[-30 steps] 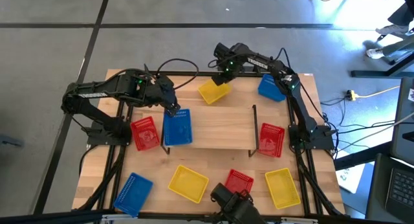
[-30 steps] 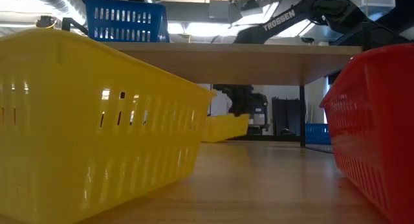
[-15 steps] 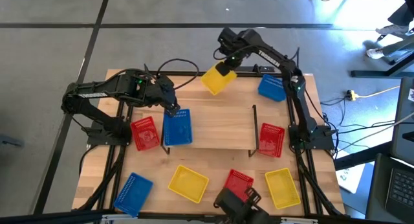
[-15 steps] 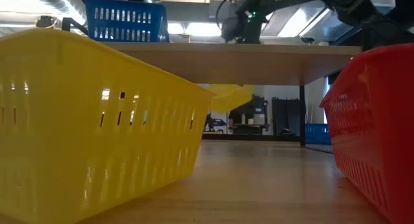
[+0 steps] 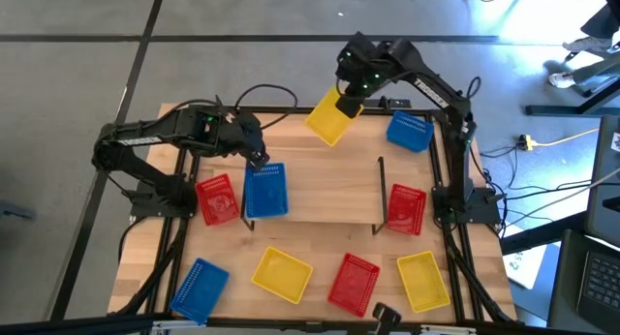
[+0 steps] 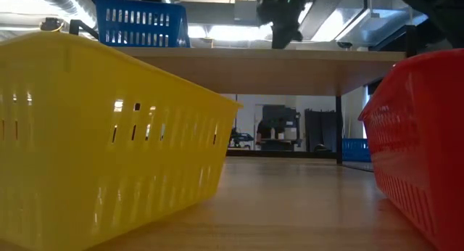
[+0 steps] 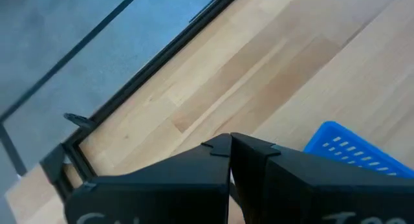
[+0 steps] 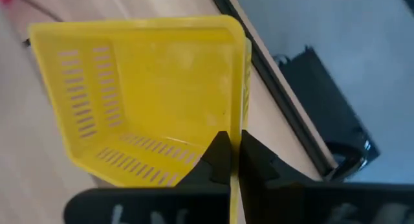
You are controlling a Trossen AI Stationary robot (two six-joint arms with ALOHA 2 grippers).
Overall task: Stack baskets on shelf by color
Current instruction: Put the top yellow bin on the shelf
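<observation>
Right gripper (image 5: 349, 95) is clamped on the rim of a yellow basket (image 5: 329, 119), carrying it up in the air over the far edge of the table (image 5: 320, 248); in the right wrist view the fingers (image 8: 223, 153) pinch one wall and the basket hangs tilted below them. Left gripper (image 5: 260, 162) is shut and empty, hovering clear of the blue basket (image 5: 266, 190) sitting on the left end of the shelf (image 5: 329, 185). Rest of the shelf top looks bare. On the table: red basket (image 5: 217, 198) just left of the shelf, another red (image 5: 406, 208) just right of it, a blue one (image 5: 409, 130) at the far right, and a front row of blue (image 5: 199, 288), yellow (image 5: 282, 273), red (image 5: 352, 281), yellow (image 5: 422, 281). Step in hand, as I read it: the transport leg of starting a yellow pile. Next move needs the basket swung over a free shelf spot, well apart from the blue one, levelled out, lowered until it sits flat, then released. Watch the tilt, it could land on an edge.
</observation>
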